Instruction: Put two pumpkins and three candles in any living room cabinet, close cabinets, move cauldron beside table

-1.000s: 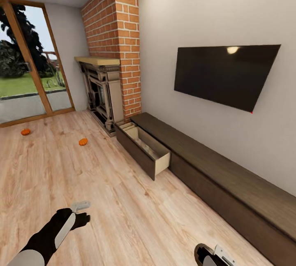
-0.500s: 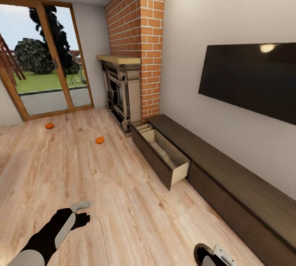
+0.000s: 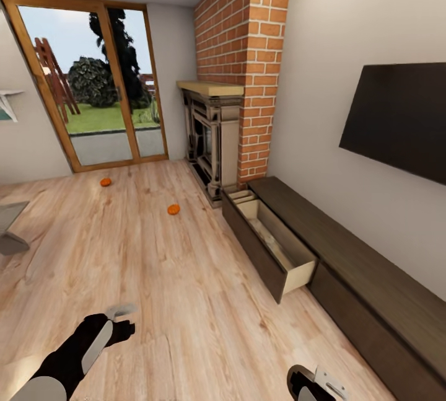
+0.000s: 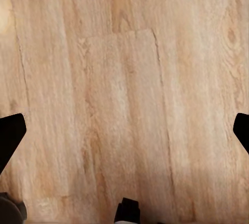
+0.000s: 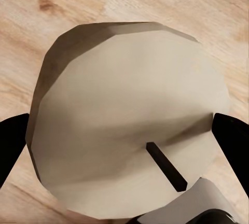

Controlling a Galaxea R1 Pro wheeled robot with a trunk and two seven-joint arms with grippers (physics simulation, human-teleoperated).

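Note:
Two orange pumpkins lie on the wood floor, one [image 3: 106, 182] near the glass door and one [image 3: 174, 209] in front of the fireplace. The dark-brown cabinet [image 3: 359, 264] runs along the right wall with one drawer [image 3: 272, 246] pulled out, pale inside. In the right wrist view a beige candle [image 5: 129, 115] with a dark wick sits between the fingers of my right gripper [image 5: 124, 141], which is shut on it. That gripper [image 3: 306, 385] is low at the picture's bottom edge. My left gripper [image 3: 124, 320] hangs open over bare floor [image 4: 124, 105]. The cauldron is out of view.
A grey-black fireplace [image 3: 210, 134] stands under the brick chimney [image 3: 248, 48]. A dark TV [image 3: 402, 116] hangs above the cabinet. The glass door [image 3: 93, 103] is at the back. A grey furniture corner [image 3: 9, 227] shows at the left edge; I cannot tell if it is the table.
The head view has swung left, so the cabinet, fireplace and pumpkins have shifted right in the picture. Both arms keep the same pose.

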